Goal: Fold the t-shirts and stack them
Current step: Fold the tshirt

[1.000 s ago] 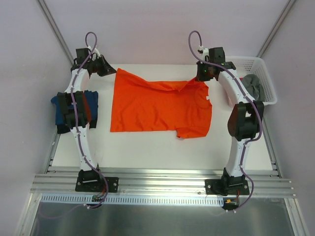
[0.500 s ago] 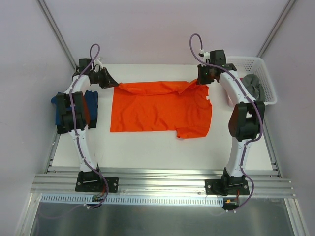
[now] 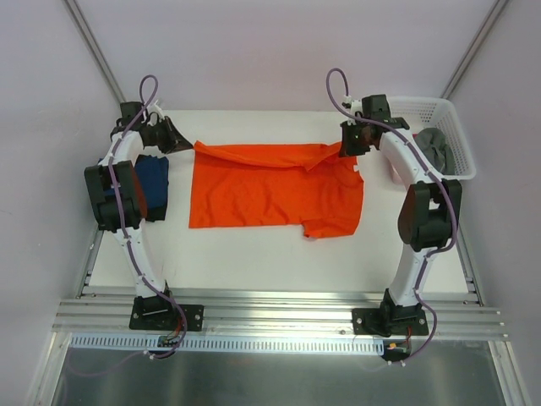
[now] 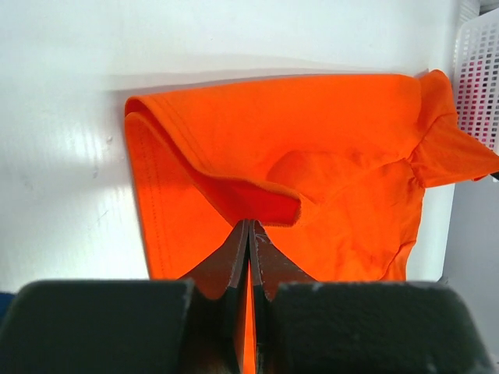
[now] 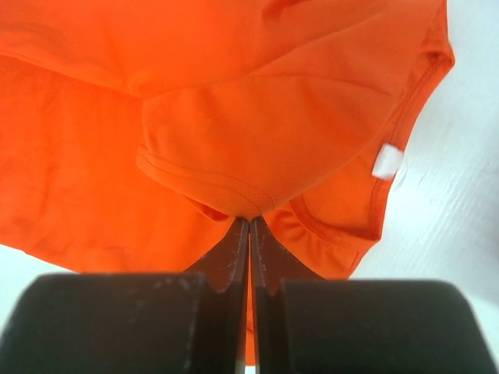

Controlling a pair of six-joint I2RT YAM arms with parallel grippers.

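- Both arms have drawn the far edge of the orange t-shirt (image 3: 270, 190) toward the near side since a second ago. The lifted strip now overlaps the flat body, so the fold looks underway.
- left gripper (image 4: 248, 226): fingers closed on a hem corner, with cloth pinched right at the tips. A folded lip curls just ahead of the tips, and the rest of the shirt spreads out beyond and below them.
- right gripper (image 5: 249, 220): also clamped on a hemmed edge by the collar. The white neck label (image 5: 387, 161) sits ahead and right of the tips.
- Risk: both pinches are at the very tips with little cloth in them. A tug or unequal pull could slip a corner out and drop the fold.
- Risk: the right end looks bunched at the collar while the left end is taut. Uneven travel would skew the crease.
- dark blue t-shirt (image 3: 156, 178) lies just behind the left gripper, beside its arm. The white basket (image 3: 452, 118), holding a grey t-shirt (image 3: 435, 145), sits on the right gripper's outer side.
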